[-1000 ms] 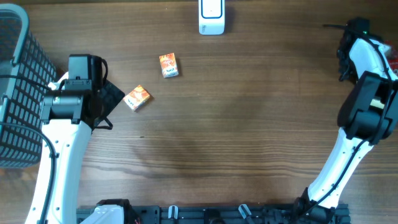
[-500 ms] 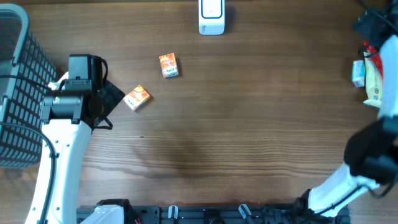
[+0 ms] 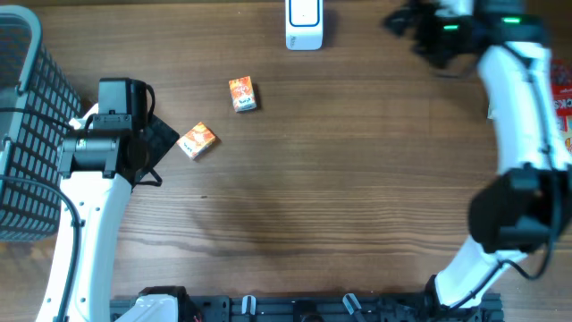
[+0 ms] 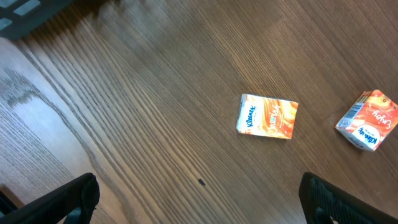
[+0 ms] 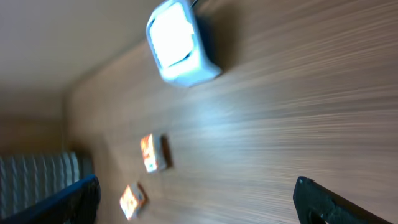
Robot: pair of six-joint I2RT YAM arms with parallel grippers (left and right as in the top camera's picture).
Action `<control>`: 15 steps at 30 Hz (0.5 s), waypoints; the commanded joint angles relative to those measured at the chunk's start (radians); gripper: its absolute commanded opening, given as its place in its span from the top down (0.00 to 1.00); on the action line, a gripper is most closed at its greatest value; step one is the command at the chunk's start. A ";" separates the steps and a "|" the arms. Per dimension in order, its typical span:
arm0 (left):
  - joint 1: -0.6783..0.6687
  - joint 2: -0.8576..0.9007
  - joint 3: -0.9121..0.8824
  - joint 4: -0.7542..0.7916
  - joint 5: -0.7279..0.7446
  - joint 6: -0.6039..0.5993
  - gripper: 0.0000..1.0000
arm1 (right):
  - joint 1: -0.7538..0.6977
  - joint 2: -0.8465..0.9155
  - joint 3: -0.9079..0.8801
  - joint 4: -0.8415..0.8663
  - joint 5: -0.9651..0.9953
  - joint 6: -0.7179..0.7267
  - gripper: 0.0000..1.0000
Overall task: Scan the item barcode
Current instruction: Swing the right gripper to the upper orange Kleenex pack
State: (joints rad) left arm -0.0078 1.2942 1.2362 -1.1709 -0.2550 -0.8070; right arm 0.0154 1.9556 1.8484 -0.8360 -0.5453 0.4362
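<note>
Since a second ago the right arm (image 3: 518, 98) has swung from the right edge of the table (image 3: 340, 197) across to the far side, so the right gripper (image 5: 196, 196) now hangs just right of the scanner (image 3: 304, 23). The left arm (image 3: 89, 206) has not shifted, and neither have the items.

Two arms, one scanner and one wire basket (image 3: 22, 134) are in view, along with two items to scan. One orange box (image 3: 197, 140) lies flat on the bare wood just beside the left gripper (image 4: 199, 199), apart from its fingers. The second orange box (image 3: 242, 94) lies a little farther on, between the first one and the scanner, well apart from both. Neither box touches the other.

The left wrist camera shows both boxes ahead of its fingers, the closer one printed with a tissue brand name on its face. A barcode can be made out on the side of the farther one.

Both pairs of jaws stand spread wide and hold nothing. The right wrist view is blurred, yet the white scanner and both boxes beyond it can be told apart.

At the right edge of the overhead view sits one red packet (image 3: 563, 97) – mostly cut off.
</note>
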 commanded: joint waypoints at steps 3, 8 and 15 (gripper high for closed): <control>0.006 0.004 -0.002 0.000 0.004 -0.013 0.00 | 0.262 0.154 0.002 0.116 0.095 -0.010 0.00; 0.006 0.004 -0.002 0.000 0.004 -0.013 0.00 | 0.424 0.296 0.002 0.245 0.158 0.045 0.12; 0.006 0.004 -0.002 0.000 0.004 -0.013 0.00 | 0.534 0.386 0.002 0.319 0.304 0.096 0.13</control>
State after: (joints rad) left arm -0.0078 1.2942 1.2362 -1.1706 -0.2550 -0.8070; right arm 0.5301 2.3215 1.8481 -0.5282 -0.3779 0.4839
